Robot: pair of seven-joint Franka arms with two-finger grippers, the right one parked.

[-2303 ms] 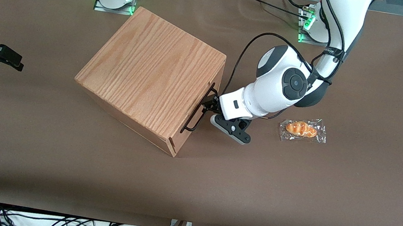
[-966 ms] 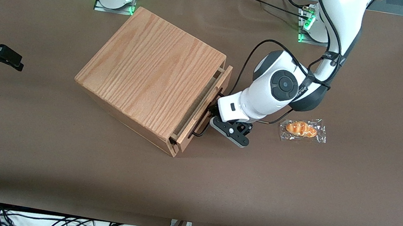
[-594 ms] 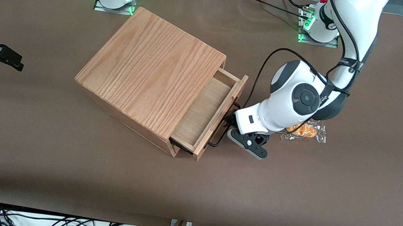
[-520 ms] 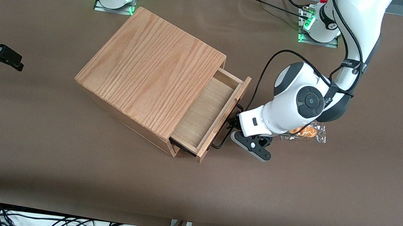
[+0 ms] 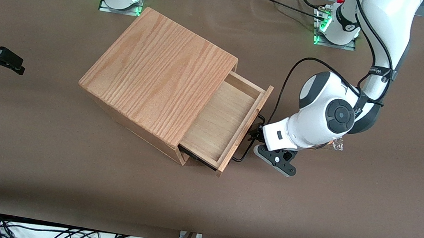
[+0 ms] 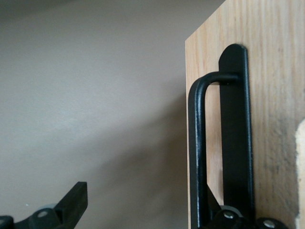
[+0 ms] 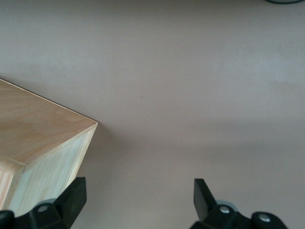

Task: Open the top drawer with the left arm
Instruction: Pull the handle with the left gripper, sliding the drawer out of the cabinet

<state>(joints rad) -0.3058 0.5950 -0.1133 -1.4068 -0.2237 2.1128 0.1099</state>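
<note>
while the gripper (image 5: 254, 135) sits at the handle (image 6: 198, 143) of the top drawer (image 5: 222, 122), its fingers (image 6: 71, 204) stand wide apart, with the thin black bar between them. nothing is clamped. one finger is tucked between the bar and the drawer front, so you are hooking the handle rather than pinching it. the other finger hangs free over the table (image 5: 62, 177).

from there the left arm (image 5: 325, 110) reaches out toward its own end of the table. it passes over a wrapped bread roll (image 5: 336, 144), of which only a sliver of wrapper shows.

the drawer stands well out of the wooden box (image 5: 160, 74). most of its pale floor is bare to the front camera, and it looks empty. only a strip nearest the box remains under the lid.

you can count the opening as nearly done, in my judgement. what is left is a last bit of travel, if the slides allow it. then unhook the finger and back the arm away without nudging the drawer in.
</note>
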